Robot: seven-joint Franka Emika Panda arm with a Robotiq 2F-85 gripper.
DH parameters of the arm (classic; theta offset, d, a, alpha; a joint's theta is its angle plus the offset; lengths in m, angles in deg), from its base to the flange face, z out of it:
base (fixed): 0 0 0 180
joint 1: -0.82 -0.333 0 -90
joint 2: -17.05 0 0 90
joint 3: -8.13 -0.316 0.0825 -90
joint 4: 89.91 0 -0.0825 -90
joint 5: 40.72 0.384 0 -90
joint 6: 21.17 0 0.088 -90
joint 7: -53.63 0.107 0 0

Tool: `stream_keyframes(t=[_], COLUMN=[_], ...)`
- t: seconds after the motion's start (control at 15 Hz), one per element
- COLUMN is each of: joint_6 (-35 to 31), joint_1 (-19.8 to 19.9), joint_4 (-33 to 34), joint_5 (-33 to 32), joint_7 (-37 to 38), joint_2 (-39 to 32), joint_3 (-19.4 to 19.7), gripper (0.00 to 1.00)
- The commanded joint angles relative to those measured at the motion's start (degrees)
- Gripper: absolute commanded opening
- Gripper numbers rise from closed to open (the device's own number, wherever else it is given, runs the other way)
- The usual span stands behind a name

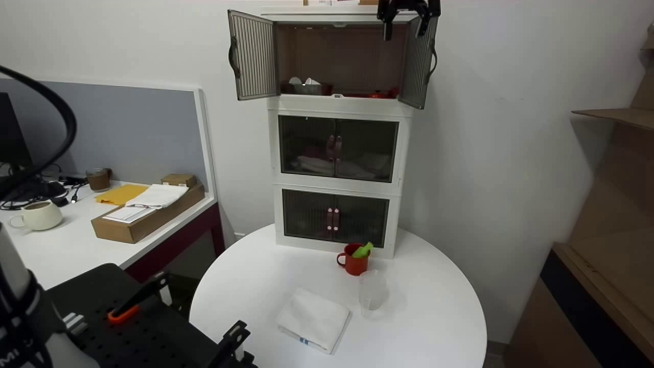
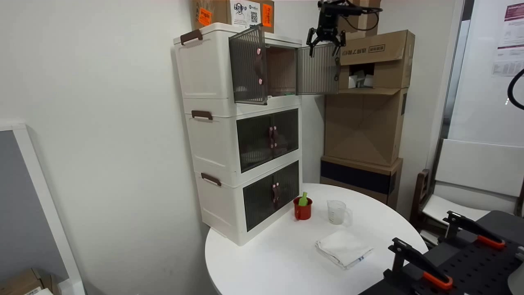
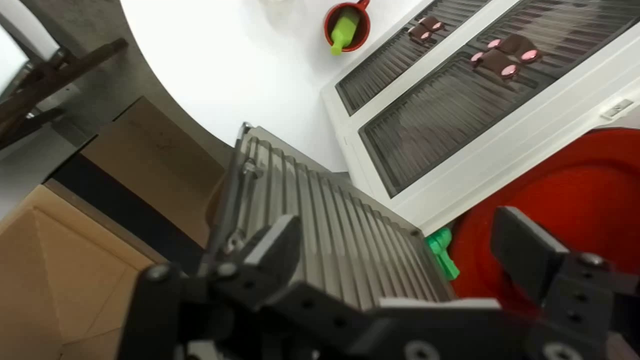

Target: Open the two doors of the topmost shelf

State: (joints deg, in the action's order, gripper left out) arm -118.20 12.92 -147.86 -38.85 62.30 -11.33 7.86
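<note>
The topmost shelf [image 1: 342, 59] stands open, with both ribbed grey doors swung outward. One door [image 1: 255, 56] is at the left in an exterior view and also shows in an exterior view [image 2: 247, 67]. The opposite door [image 1: 420, 69] also shows in an exterior view [image 2: 317, 71], and in the wrist view [image 3: 340, 230]. My gripper [image 1: 404, 37] is open and empty, high near the top edge of that opposite door; it also shows in an exterior view [image 2: 323, 54]. In the wrist view the open fingers [image 3: 399, 220] have that door below and between them. I see no contact.
Inside the top shelf are white cups [image 1: 304, 84], a red item [image 3: 560, 200] and a green item [image 3: 441, 250]. Two closed units stand below. The round table [image 2: 262, 270] holds a red mug [image 2: 303, 211], a clear measuring cup [image 2: 336, 212] and a folded cloth [image 2: 343, 248]. Cardboard boxes [image 2: 360, 127] stand beside.
</note>
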Motion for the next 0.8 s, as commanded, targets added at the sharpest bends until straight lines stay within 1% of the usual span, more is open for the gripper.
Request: stream_keyframes(t=[0.0, 0.27, 0.4, 0.53, 0.6, 0.73], joint_6=[-1.05, -0.1, 0.58, -0.13, -1.66, -3.98], joint_1=[-0.13, -2.83, -4.33, -6.74, -10.65, -13.47], joint_4=[-4.72, -15.46, -19.16, -22.98, -24.96, -27.83], joint_5=[4.53, 3.25, 2.41, 1.13, 1.31, 0.49], joint_7=[-5.1, -7.23, -7.69, -8.87, -8.76, -7.91], joint_2=[3.7, 8.33, 8.81, 8.13, 7.83, 6.83], joint_3=[-3.36, -6.03, -8.0, -10.18, -7.61, -7.53], gripper=[1.0, 1.0, 1.0, 1.0, 1.0, 1.0])
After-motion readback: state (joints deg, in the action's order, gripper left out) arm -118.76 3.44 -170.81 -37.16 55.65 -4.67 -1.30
